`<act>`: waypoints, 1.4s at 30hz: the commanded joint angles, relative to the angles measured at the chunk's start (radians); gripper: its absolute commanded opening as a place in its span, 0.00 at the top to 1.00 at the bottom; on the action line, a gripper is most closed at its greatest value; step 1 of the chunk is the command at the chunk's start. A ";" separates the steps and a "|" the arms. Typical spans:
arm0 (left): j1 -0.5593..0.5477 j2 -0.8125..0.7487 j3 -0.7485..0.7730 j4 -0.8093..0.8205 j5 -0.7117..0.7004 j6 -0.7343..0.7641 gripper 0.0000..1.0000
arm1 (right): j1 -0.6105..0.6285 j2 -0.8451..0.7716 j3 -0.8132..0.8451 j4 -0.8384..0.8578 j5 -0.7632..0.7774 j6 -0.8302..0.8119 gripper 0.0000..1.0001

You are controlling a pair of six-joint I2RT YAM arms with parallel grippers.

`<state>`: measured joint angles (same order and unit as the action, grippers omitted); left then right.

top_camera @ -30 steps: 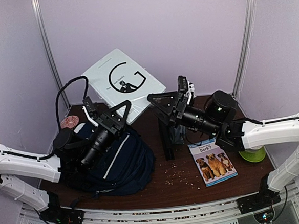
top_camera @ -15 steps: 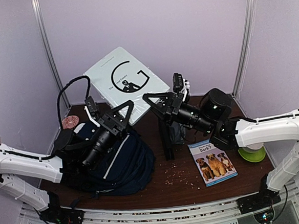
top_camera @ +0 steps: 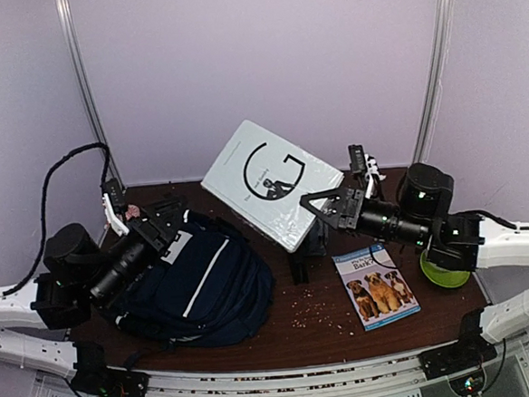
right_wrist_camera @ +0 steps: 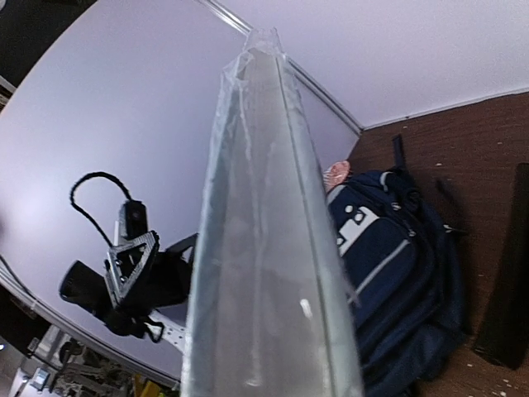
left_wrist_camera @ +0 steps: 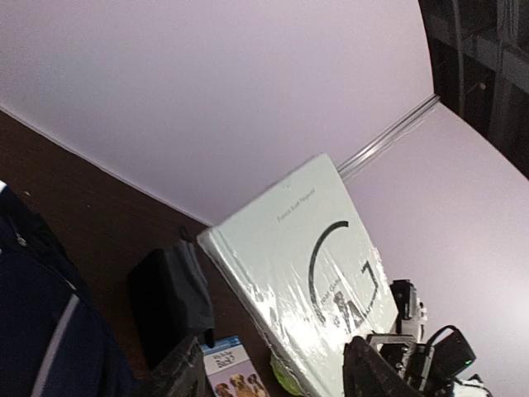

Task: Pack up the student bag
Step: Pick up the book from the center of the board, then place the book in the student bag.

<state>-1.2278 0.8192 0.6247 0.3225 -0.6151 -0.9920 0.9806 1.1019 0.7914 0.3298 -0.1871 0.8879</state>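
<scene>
1. White and plastic-wrapped, the large book (top_camera: 268, 180) is pinched at its lower edge by the right tool (top_camera: 327, 210). That wrist's view looks straight up the book's thin edge.
2. Above this tool the book is tilted and lifted off the worktop (top_camera: 257, 344), leaning toward the back wall.
3. Down and to the left of the tool, the student bag (top_camera: 206, 275) lies slumped on the worktop, apart from the book.
4. To the bag's right, a dog booklet (top_camera: 375, 286) lies flat, unpacked.
5. Well above the bag sits the left tool (top_camera: 162, 222), its fingers (left_wrist_camera: 186, 368) spread with nothing between them.
6. Packing looks barely begun: the book is airborne, not inside, and the booklet waits. Whether the bag's mouth is open, I cannot tell.
7. The right arm reaches inward from its side, forearm roughly level. The left arm is raised, its tool held level high above the worktop.
</scene>
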 commanded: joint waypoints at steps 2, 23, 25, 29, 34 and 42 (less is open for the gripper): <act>-0.002 0.150 0.297 -1.091 -0.158 0.083 0.02 | -0.016 -0.215 -0.058 -0.321 0.213 -0.236 1.00; -0.044 0.829 0.526 -1.211 0.065 0.369 0.02 | -0.023 -0.498 -0.239 -0.504 0.253 -0.180 1.00; -0.030 0.834 0.511 -1.199 0.069 0.365 0.02 | -0.023 -0.507 -0.240 -0.496 0.245 -0.177 1.00; -0.011 0.824 0.503 -1.196 0.057 0.365 0.02 | -0.022 -0.529 -0.240 -0.481 0.235 -0.176 1.00; 0.005 0.800 0.500 -1.192 0.048 0.372 0.02 | -0.022 -0.542 -0.236 -0.474 0.236 -0.181 1.00; 0.026 0.851 0.455 -1.180 0.059 0.360 0.02 | -0.023 -0.541 -0.228 -0.458 0.241 -0.183 1.00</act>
<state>-1.2243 1.6527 1.1164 -0.8566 -0.5156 -0.6292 0.9623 0.5880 0.5354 -0.2928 0.0433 0.7094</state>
